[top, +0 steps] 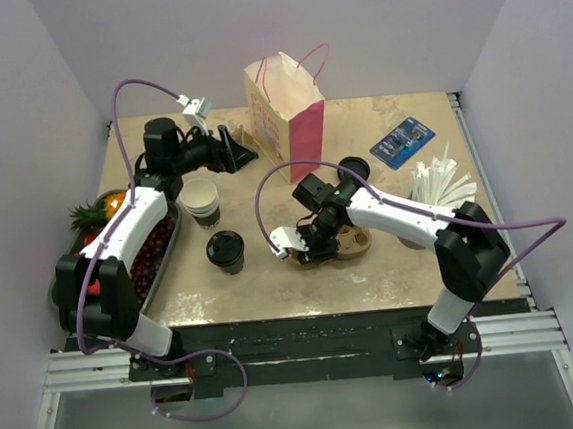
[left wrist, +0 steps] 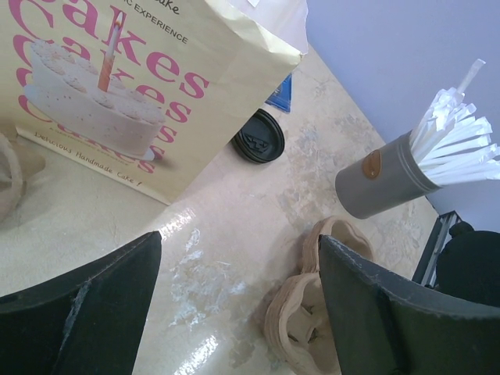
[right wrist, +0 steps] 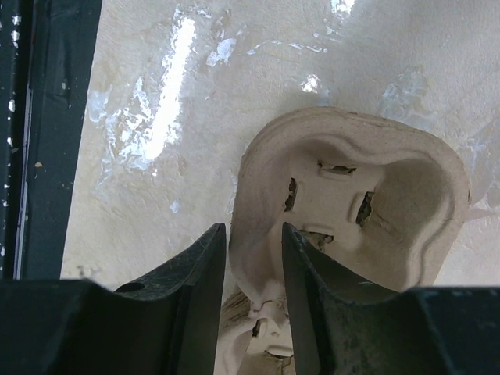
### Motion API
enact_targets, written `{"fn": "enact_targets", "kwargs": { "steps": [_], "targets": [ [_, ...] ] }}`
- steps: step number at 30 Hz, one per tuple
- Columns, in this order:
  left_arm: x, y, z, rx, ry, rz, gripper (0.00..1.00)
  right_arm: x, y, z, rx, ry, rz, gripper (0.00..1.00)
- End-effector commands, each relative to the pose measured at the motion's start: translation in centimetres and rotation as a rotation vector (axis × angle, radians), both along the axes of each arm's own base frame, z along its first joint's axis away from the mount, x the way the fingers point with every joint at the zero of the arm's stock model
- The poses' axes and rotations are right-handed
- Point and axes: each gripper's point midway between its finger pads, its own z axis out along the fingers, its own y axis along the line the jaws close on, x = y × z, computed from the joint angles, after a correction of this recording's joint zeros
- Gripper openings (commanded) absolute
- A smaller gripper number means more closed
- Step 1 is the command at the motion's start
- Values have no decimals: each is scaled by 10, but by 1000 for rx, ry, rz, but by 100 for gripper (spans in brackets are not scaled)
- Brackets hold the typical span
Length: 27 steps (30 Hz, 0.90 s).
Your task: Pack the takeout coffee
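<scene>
A beige, mottled stone-look worktop (top: 274, 296) fills the middle of the overhead view. Plain pale lavender walls enclose it: a back wall (top: 280, 24), a left wall (top: 10, 148) and a right wall (top: 545, 71). Light leaves white glare patches (right wrist: 168, 86) on its glossy surface. Along the near edge run a black strip (top: 297, 329) and aluminium rails (top: 309, 355), with grey floor (top: 314, 418) below.

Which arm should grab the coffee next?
Probably left. The left fingers are open and empty, and the coffee stands on that side. The right fingers are busy over the carrier.
</scene>
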Motion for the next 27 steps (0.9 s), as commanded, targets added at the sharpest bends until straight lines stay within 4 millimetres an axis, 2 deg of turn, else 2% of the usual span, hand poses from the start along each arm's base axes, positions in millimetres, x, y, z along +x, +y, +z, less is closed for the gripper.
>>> {"fn": "enact_targets", "kwargs": {
  "steps": [1, 6, 14, 16, 19, 23, 27],
  "targets": [
    [3, 4, 20, -27, -52, 10, 85, 5, 8, 6, 9, -7, 0, 40],
    [5, 5, 19, -27, -51, 15, 85, 2, 7, 5, 1, 9, 10, 41],
    [7, 6, 17, -28, -46, 17, 85, 5, 10, 9, 8, 0, -2, 26],
    [7, 6, 17, -29, -44, 16, 85, 5, 11, 14, 11, -2, -4, 22],
    [6, 6, 14, -29, -40, 13, 85, 5, 13, 24, 21, 4, -23, 21],
    [1, 8, 0, -22, -11, 27, 85, 4, 21, 41, 70, 17, -60, 18],
    [-5, 10, -6, -5, -3, 23, 85, -10, 21, 35, 88, 202, -209, 19]
  ]
}}
